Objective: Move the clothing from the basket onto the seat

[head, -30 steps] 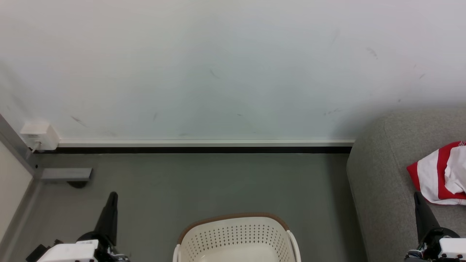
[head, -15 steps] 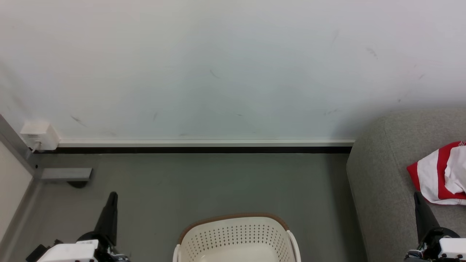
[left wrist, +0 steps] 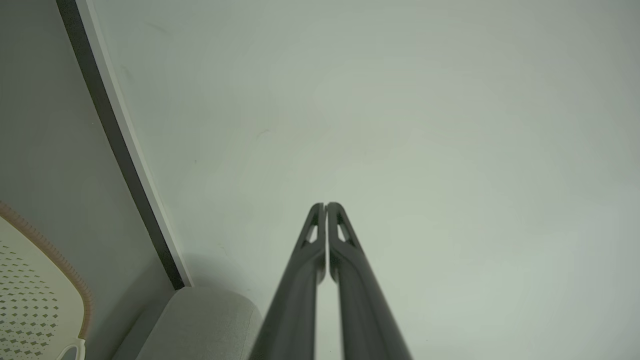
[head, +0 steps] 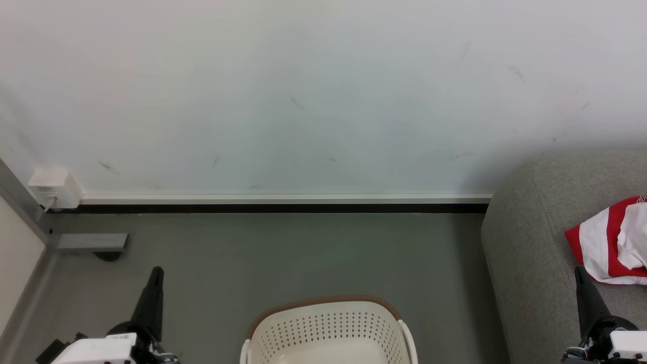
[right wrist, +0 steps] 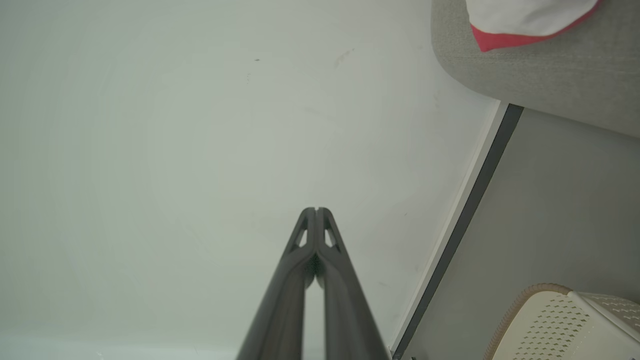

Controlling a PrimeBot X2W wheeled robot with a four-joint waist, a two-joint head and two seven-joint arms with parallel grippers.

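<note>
The cream basket with its brown rim stands on the floor at the bottom middle of the head view; the part of its inside that shows holds nothing. Red and white clothing lies on the grey seat at the right. My left gripper points up at the lower left, left of the basket, shut and holding nothing. My right gripper rises at the lower right, just below the clothing, also shut and holding nothing. The wrist views show the left gripper and the right gripper with fingertips pressed together, facing the wall.
A white wall with a white and black skirting runs behind the grey floor. A white socket box and a grey metal foot sit at the left corner. Basket and seat also show in the right wrist view.
</note>
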